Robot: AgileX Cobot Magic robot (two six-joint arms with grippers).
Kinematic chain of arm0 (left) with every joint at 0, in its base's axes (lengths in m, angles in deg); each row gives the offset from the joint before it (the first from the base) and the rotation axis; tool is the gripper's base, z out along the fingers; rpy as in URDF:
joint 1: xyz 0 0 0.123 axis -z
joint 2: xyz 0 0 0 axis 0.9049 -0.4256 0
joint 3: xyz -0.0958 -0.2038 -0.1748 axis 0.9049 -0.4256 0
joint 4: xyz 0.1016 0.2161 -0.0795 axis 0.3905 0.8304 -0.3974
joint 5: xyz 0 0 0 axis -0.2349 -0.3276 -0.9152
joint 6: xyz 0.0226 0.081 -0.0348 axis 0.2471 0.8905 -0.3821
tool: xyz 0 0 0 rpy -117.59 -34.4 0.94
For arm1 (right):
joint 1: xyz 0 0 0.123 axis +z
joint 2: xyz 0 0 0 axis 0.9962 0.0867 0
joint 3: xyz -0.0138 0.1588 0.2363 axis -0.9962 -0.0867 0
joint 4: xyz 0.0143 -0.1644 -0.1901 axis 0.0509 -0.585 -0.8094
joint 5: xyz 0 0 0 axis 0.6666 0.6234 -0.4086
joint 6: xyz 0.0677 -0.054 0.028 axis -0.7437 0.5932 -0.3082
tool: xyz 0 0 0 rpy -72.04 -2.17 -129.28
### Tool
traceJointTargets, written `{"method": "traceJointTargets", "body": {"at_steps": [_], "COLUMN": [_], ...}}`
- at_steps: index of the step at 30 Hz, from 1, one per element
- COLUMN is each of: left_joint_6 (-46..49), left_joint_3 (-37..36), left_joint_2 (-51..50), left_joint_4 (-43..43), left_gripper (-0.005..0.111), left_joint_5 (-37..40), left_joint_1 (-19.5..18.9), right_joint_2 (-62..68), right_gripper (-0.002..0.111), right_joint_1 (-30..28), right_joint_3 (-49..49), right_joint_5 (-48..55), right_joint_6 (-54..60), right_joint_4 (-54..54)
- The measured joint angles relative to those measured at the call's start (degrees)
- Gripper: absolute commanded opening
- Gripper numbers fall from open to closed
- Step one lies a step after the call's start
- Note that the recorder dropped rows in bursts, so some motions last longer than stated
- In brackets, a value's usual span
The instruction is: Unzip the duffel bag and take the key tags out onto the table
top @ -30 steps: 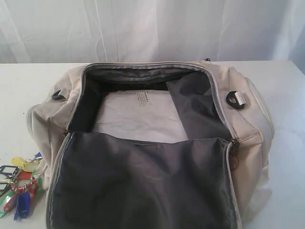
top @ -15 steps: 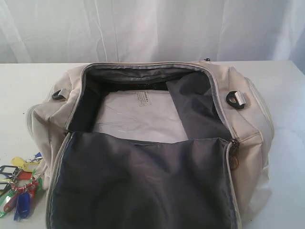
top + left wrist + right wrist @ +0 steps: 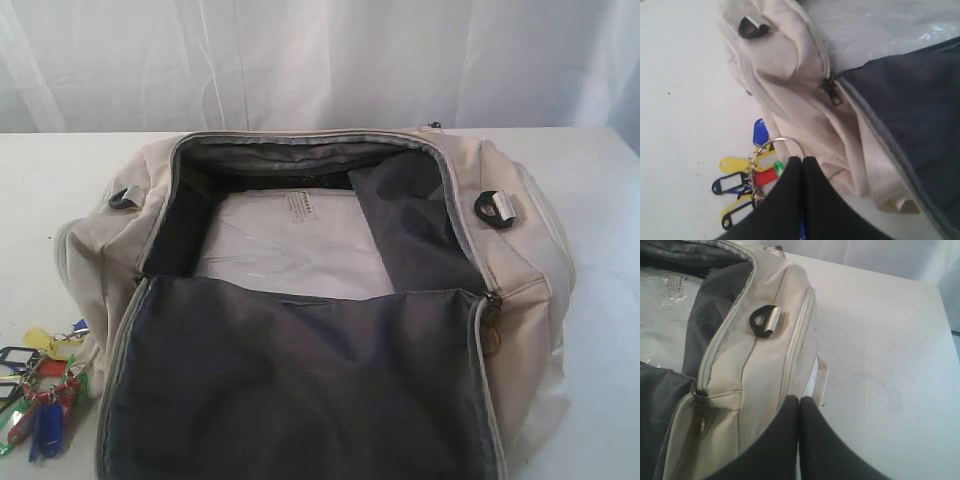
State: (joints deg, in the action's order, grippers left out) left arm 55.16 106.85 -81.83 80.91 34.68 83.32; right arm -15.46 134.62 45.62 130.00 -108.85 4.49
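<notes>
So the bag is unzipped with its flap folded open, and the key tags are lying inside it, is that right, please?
Not quite: the bag is unzipped with its flap folded open, but the key tags lie on the table beside it, not inside, as the exterior view shows.
</notes>
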Motion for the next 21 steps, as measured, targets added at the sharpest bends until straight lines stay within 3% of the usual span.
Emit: {"method": "traceJointTargets", "body": {"at_steps": [10,16,21], "left_joint_6": [0.0,0.0,0.0], "left_joint_3": [-20.2,-27.4,-32.5], "left_joint_2": [10.5,16.7,23.7], "left_joint_4": [-0.1,-0.1,-0.1], "left_gripper": [0.000,0.000,0.000], "left_joint_5": [-4.5,-11.8,-13.6], "left_joint_1": [-8.0,-14.0,-15.1], "right_joint_2": [0.0,0.0,0.0], "right_gripper": [0.000,0.000,0.000], "right_joint_1": [0.0,0.0,0.0], "right_joint_3": [0.0,0.0,0.0], "right_joint_5": [0.0,0.0,0.0], "right_joint_6": [0.0,0.0,0.0], "right_joint_4": [0.0,0.0,0.0]}}
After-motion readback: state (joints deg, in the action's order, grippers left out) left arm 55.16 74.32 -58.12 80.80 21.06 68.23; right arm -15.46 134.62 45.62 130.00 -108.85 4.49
